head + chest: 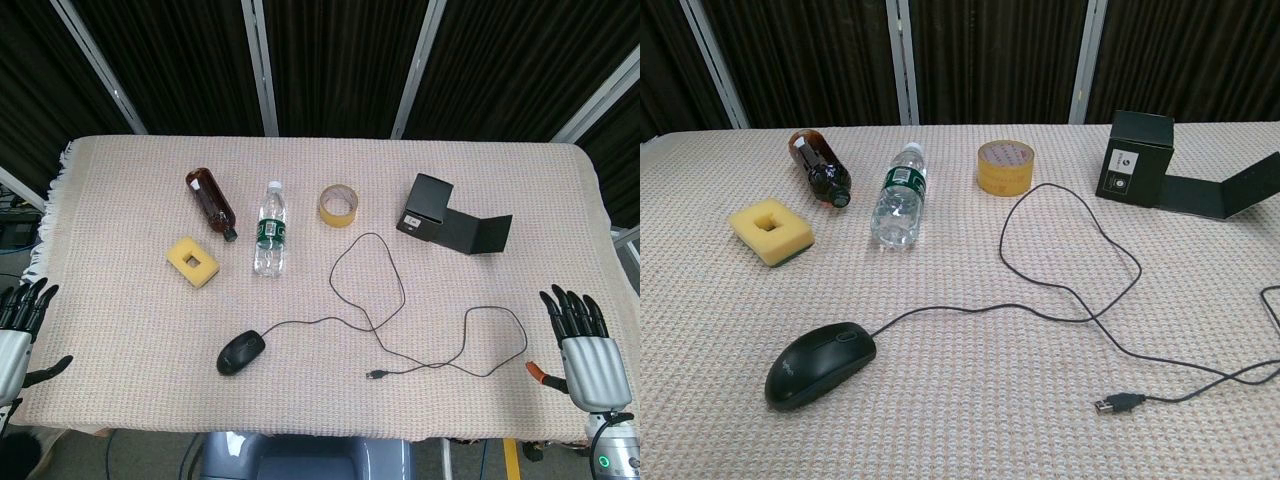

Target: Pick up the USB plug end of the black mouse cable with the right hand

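Observation:
A black mouse (pixel 241 352) (pixel 819 363) lies near the table's front edge. Its thin black cable (pixel 385 300) (pixel 1070 270) loops across the middle of the cloth and ends in the USB plug (pixel 377 375) (pixel 1116 403), which lies flat on the cloth. My right hand (pixel 585 347) hovers at the front right edge, fingers spread and empty, well to the right of the plug. At the front left edge my left hand (pixel 20 325) is likewise spread and holds nothing. The chest view shows neither hand.
A brown bottle (pixel 211 202), a clear water bottle (pixel 270 230) and a yellow sponge (pixel 193 260) lie at the left. A roll of tape (pixel 340 205) sits mid-back, a black box (pixel 427 208) with an open flap at the back right. Woven cloth (pixel 120 340) covers the table.

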`<action>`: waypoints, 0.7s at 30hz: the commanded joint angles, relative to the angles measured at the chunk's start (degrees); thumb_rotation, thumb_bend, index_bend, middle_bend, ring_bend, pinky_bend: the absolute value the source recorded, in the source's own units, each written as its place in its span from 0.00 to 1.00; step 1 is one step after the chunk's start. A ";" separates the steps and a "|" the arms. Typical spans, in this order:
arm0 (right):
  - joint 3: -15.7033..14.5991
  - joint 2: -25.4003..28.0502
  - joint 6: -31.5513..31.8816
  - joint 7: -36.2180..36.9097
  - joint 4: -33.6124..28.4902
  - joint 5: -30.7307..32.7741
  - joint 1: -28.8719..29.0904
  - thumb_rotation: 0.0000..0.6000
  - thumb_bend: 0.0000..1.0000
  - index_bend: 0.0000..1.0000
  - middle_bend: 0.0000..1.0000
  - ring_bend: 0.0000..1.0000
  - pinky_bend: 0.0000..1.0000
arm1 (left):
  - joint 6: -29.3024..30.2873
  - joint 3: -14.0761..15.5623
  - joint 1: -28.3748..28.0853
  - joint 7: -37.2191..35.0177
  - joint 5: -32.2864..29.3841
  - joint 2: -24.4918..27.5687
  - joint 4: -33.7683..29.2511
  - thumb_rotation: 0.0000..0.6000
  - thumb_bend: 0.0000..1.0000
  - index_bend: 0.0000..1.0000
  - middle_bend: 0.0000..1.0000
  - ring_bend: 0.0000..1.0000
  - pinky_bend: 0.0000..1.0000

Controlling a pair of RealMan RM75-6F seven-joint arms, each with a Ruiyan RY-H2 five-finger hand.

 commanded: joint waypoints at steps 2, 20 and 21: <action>0.00 0.04 0.18 -0.10 0.01 0.05 -0.13 1.00 0.07 0.00 0.00 0.00 0.00 | 0.27 0.03 0.02 0.00 0.34 -0.06 0.15 1.00 0.08 0.00 0.00 0.00 0.00; -0.64 1.05 -0.55 0.57 -0.63 -0.41 -0.15 1.00 0.07 0.02 0.00 0.00 0.00 | 0.14 0.17 -0.08 0.09 0.61 -0.18 0.18 1.00 0.08 0.00 0.00 0.00 0.00; -0.64 1.11 -0.58 0.70 -0.64 -0.42 -0.13 1.00 0.07 0.02 0.00 0.00 0.00 | 0.10 0.17 -0.10 0.12 0.61 -0.20 0.16 1.00 0.08 0.00 0.00 0.00 0.00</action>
